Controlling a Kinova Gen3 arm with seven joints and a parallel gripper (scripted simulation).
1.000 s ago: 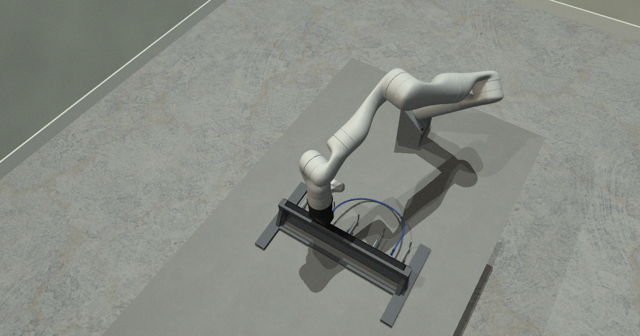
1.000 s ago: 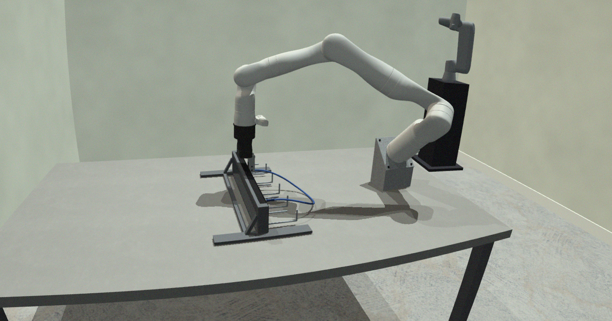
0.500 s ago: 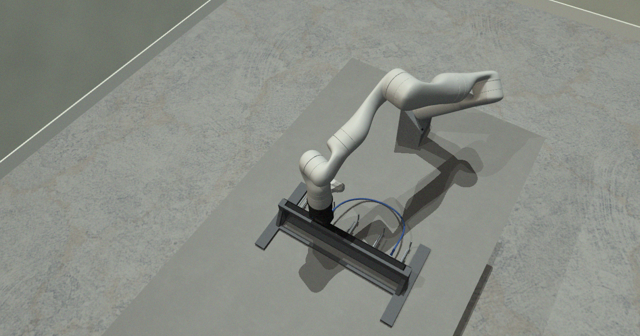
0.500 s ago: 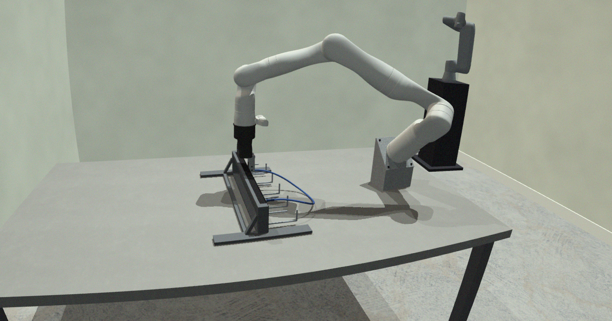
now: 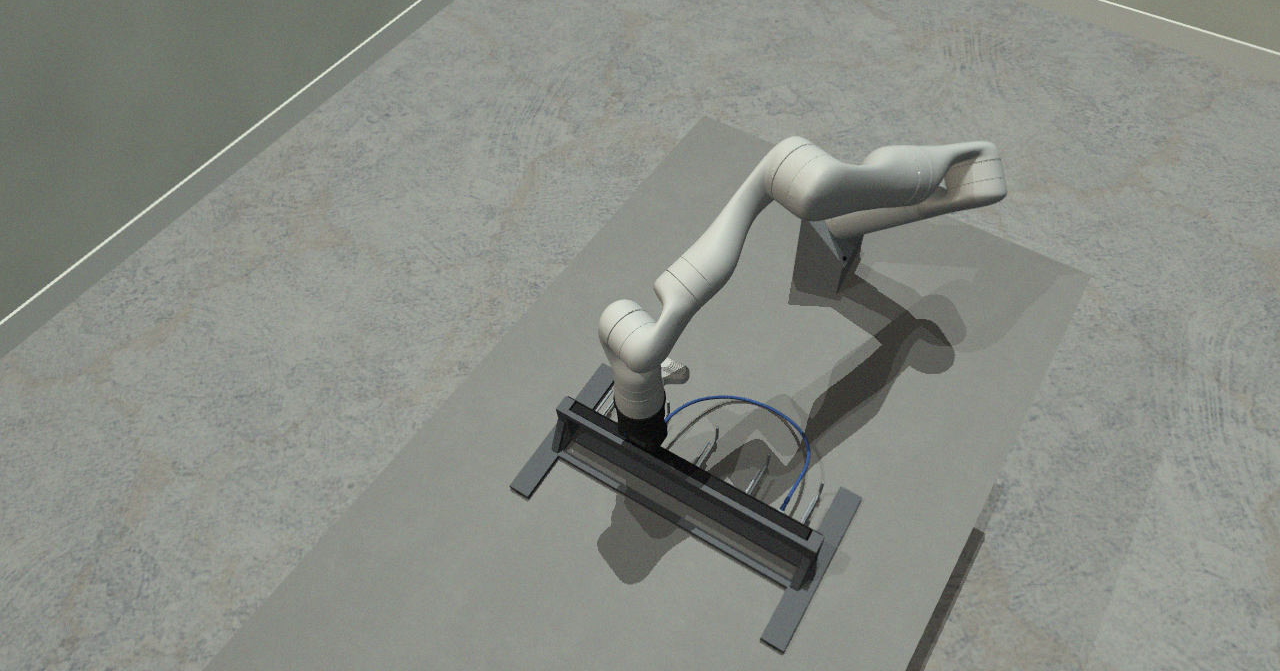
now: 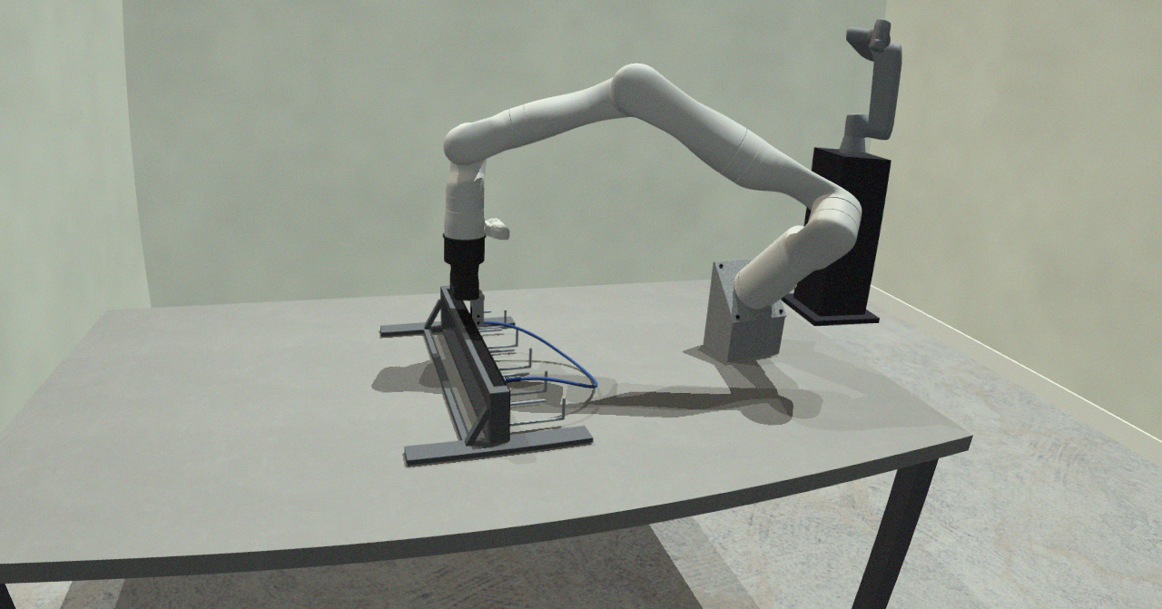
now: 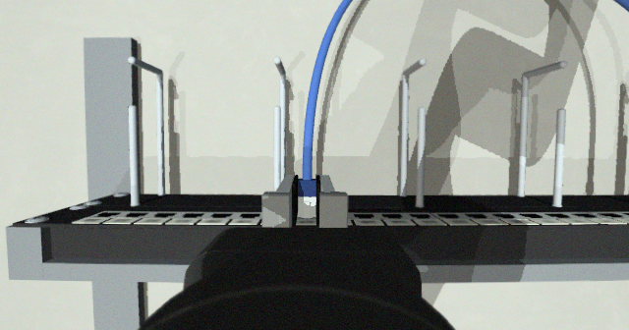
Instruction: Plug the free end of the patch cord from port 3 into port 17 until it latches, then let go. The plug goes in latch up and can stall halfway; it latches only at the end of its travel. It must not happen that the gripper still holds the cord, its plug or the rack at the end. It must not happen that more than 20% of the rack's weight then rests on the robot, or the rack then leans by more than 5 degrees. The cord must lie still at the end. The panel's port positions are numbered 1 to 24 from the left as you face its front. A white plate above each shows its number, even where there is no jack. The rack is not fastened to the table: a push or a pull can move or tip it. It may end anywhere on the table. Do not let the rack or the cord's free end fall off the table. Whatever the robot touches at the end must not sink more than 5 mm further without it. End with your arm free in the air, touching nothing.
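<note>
The dark rack (image 5: pixel 684 481) with its patch panel (image 7: pixel 442 219) stands on the grey table. My gripper (image 7: pixel 307 192) points straight down at the panel's front face and is shut on the cord's free plug (image 7: pixel 308 192), which sits right at the panel face. The blue cord (image 7: pixel 321 70) rises from the plug and arcs over the table (image 5: pixel 760 412) to its other end, plugged in near the rack's other end (image 5: pixel 787 501). In the exterior view the gripper (image 6: pixel 475 303) hangs over the rack's far end, with the cord (image 6: pixel 552 353) looping beside it. How deep the plug sits in its port is hidden.
Thin metal cable-guide rods (image 7: pixel 280 124) stand out from the panel on both sides of the plug. The arm's grey base block (image 6: pixel 743 320) stands on the table to the right. A black pedestal with a second, grey robot arm stands behind it.
</note>
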